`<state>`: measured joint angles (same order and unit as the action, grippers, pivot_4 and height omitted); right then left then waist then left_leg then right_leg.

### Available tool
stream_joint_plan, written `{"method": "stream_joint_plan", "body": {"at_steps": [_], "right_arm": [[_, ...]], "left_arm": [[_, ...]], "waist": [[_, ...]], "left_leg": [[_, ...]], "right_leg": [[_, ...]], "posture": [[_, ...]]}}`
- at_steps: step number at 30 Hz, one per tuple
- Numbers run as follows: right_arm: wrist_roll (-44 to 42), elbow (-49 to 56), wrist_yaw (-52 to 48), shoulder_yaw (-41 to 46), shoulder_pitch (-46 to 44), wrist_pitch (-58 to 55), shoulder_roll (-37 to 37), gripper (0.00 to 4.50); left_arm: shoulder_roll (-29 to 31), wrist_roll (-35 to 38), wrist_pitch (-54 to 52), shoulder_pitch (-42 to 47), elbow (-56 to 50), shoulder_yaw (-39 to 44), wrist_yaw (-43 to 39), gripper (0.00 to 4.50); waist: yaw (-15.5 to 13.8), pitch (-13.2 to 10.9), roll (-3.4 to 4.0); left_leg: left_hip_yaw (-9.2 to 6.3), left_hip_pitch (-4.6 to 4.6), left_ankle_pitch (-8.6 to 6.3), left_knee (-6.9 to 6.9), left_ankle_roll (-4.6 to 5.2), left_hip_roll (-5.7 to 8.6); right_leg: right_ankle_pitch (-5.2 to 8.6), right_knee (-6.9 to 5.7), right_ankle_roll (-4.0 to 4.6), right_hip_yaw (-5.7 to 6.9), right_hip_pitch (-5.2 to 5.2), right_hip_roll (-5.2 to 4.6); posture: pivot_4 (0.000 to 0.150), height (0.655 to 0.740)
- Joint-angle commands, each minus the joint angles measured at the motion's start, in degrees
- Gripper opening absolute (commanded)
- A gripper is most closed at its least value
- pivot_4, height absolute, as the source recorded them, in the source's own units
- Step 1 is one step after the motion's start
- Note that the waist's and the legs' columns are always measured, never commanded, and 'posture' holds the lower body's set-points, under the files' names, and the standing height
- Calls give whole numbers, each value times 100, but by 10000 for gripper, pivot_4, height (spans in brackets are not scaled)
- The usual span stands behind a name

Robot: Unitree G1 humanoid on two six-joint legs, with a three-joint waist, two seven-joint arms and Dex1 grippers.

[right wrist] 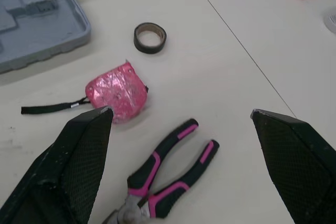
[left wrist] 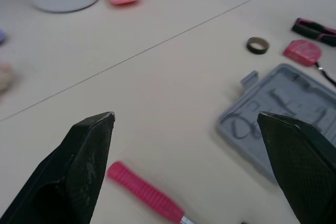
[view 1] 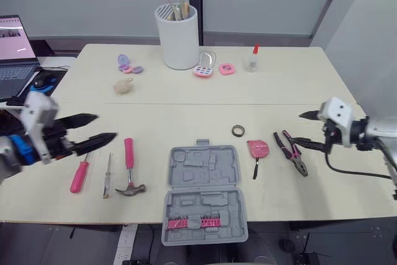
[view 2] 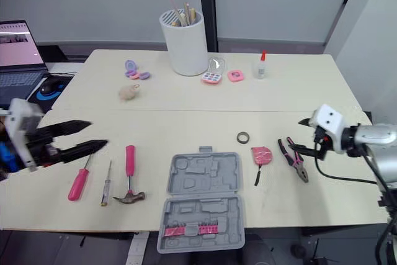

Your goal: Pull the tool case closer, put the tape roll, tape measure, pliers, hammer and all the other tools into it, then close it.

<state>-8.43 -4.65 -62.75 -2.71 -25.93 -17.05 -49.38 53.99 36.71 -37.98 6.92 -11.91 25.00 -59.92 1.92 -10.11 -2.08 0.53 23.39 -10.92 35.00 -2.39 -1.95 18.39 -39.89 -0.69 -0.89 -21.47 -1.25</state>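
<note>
A pale table [view 1: 279, 91] carries a scattered tool set, with the grey tool case [view 1: 204, 193] lying open and flat at the middle of its near edge, a row of pink bits [view 1: 193, 222] seated in the half closest to the robot. A white pot [view 1: 177, 35] of brushes stands at the far side, and a laptop [view 1: 15, 48] sits off the table's left end. The left gripper [view 1: 105, 126] hangs over the table's left part with its two black fingers spread apart and nothing between them; the right gripper [view 1: 296, 127] is likewise spread and empty, just to the right of the pliers [view 1: 291, 152]. Left of the case lies the hammer [view 1: 129, 166], pink grip pointing away and head toward the near edge, then a slim screwdriver [view 1: 107, 177] and a pink-handled screwdriver [view 1: 80, 175] farther left. Between the case and the pliers rests the pink tape measure [view 1: 258, 149], its black strap trailing toward the near edge, and the dark tape roll [view 1: 238, 131] lies flat just beyond it.
</note>
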Motion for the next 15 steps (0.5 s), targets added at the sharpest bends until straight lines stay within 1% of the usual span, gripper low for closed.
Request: {"method": "stream_joint_plan", "body": {"at_steps": [1,4,5,8,10,12,14,15], "right_arm": [[232,270,239,-387,-348,-122,341,44678],[491,210,373,-746,-490,-106,652,44678],[606,163,437,-869,-510,-64,736,42953],[855,-45,683,-1103,-592,-45,1026,35027],[974,-114,795,-1237,-586,-69,1219,28130],[1059,-82,877,-1330,-563,-126,1374,28130],[1146,-182,1036,-1361,-589,-116,1521,28130],[1213,-277,1126,-1382,-617,-55,1593,26035]], "left_arm": [[-336,250,-24,288,-804,-519,282,45000],[-681,84,64,435,-1139,-1003,601,45000],[-855,34,229,422,-1242,-1121,658,45000],[-997,-322,650,342,-1422,-1551,615,45000],[-1016,-395,609,372,-1401,-1760,648,45000],[-1116,-199,566,353,-1412,-1787,590,45000],[-1236,-188,648,347,-1448,-1813,667,45000],[-1270,-214,696,332,-1465,-1859,648,45000]], "waist": [[0,0,0],[-10,0,0],[-11,0,0],[-12,2,-4],[-12,2,-4],[-9,1,-3],[-8,1,-3],[-11,1,-3]], "left_leg": [[-2,3,0,0,0,1],[-7,6,0,0,-1,4],[-7,6,0,1,-1,6],[-8,10,0,7,-1,10],[-8,10,0,9,-1,11],[-9,8,0,9,-1,10],[-11,8,0,9,0,7],[-12,8,1,10,0,8]], "right_leg": [[0,-1,0,0,-2,2],[0,0,0,3,-1,5],[0,1,0,2,-1,5],[0,3,0,2,0,5],[0,2,0,1,-1,5],[0,0,0,2,0,5],[0,-2,0,4,0,6],[0,-1,0,5,1,7]], "posture": [[1500,7400],[1500,7400],[1500,7400],[1500,7400],[1500,7400],[1500,7400],[1500,7400],[1500,7400]]}}
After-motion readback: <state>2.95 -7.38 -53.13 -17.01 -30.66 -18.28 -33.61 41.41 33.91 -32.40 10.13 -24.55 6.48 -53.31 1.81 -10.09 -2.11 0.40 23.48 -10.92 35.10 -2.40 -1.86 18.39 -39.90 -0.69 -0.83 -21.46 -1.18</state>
